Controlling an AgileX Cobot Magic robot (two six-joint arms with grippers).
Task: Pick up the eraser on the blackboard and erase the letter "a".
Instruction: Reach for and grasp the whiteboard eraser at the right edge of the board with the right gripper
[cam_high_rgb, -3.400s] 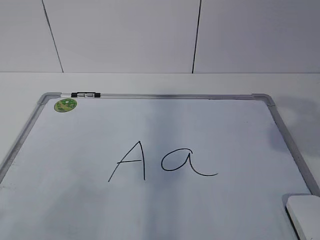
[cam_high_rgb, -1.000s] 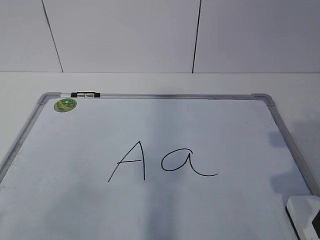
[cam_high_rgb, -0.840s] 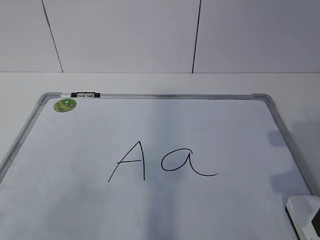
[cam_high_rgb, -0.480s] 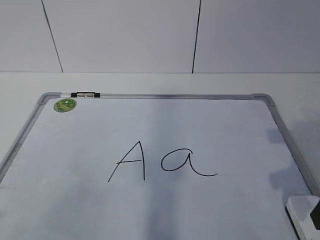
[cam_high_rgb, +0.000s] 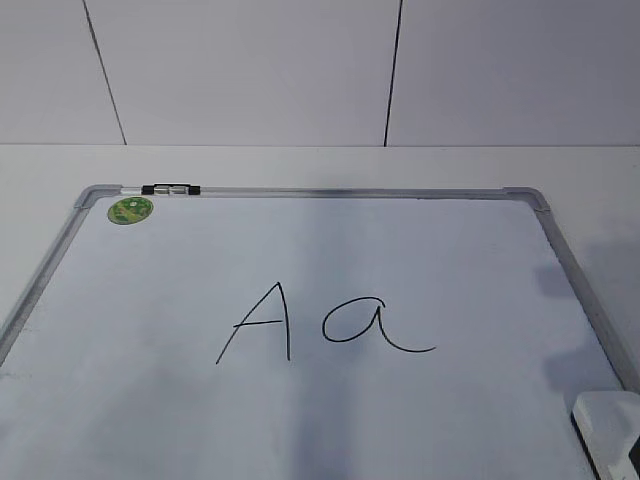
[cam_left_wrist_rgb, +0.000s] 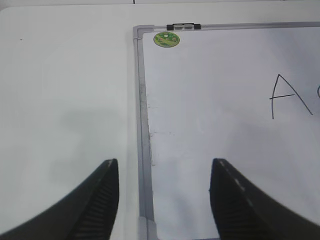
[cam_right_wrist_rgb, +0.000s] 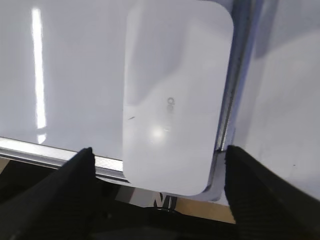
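Observation:
The blackboard (cam_high_rgb: 420, 260) lies flat, with a capital "A" (cam_high_rgb: 262, 325) and the letter "a" (cam_high_rgb: 352, 320) in black marker at its middle. The eraser (cam_high_rgb: 606, 428) lies on the board's near right corner. In the right wrist view the eraser (cam_right_wrist_rgb: 177, 95) lies flat against the frame. My right gripper (cam_right_wrist_rgb: 159, 150) is open, one jaw on each side of the eraser's near end, not touching it. My left gripper (cam_left_wrist_rgb: 164, 162) is open and empty above the board's left frame (cam_left_wrist_rgb: 142, 125).
A round green sticker (cam_high_rgb: 131, 210) and a black clip (cam_high_rgb: 171, 189) are at the board's far left corner. White table surrounds the board, with a white wall behind. Past the board's near edge, the right wrist view shows a dark gap and a brown floor (cam_right_wrist_rgb: 200, 207).
The dark right gripper tip at the frame's bottom right has sunk lower beside the eraser. Its shadow on the board has shifted. The eraser and the letters have not moved.

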